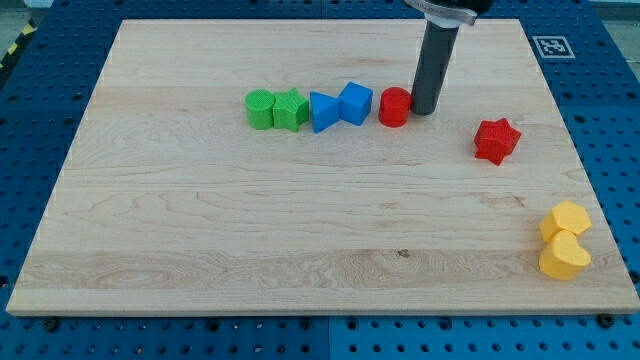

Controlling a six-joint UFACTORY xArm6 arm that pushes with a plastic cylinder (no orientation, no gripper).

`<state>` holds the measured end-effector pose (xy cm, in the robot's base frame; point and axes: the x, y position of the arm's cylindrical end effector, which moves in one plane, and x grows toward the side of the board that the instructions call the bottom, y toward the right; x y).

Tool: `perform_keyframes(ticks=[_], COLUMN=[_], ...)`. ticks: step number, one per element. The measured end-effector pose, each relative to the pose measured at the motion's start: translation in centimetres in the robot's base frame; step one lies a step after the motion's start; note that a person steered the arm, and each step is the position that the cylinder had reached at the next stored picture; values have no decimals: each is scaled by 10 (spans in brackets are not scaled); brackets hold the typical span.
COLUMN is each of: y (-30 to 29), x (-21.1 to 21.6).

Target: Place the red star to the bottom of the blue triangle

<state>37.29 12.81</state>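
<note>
— Star first: where does it sit?

— Red star [497, 139] lies alone toward the view's right, well apart from the row of blocks. From the blue triangle [322, 112] it is at about three o'clock, a touch lower, so it is not yet at six o'clock of the triangle, where the task wants it.

— And the row?

— Going left from my tip [423, 111]: a red cylinder [395, 107] touching or just beside it at nine o'clock, then a blue cube [355, 102], the blue triangle, and two green blocks [275, 109] at the far end, all nearly in a line.

— Why is the tip there?

— My guess: it stands between the cylinder and the star, at about ten o'clock of the star, still the wrong side for driving the star leftward.

— Any claw, apart or together?

— None to report; the arm ends in a bare rod.

— Anything else?

— Two yellow blocks [565, 240] at the board [200, 250]'s lower right corner, out of the way.
</note>
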Motion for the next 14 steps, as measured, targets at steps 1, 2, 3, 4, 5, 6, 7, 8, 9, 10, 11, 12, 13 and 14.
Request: perform_keyframes(ticks=[1, 2, 3, 4, 5, 6, 7, 8, 9, 10, 11, 12, 13, 14], y=[30, 86, 139, 146, 157, 198, 176, 99, 42, 21, 43, 53, 0, -60], x=[0, 0, 3, 3, 3, 14, 48, 58, 58, 59, 60, 77, 88, 88])
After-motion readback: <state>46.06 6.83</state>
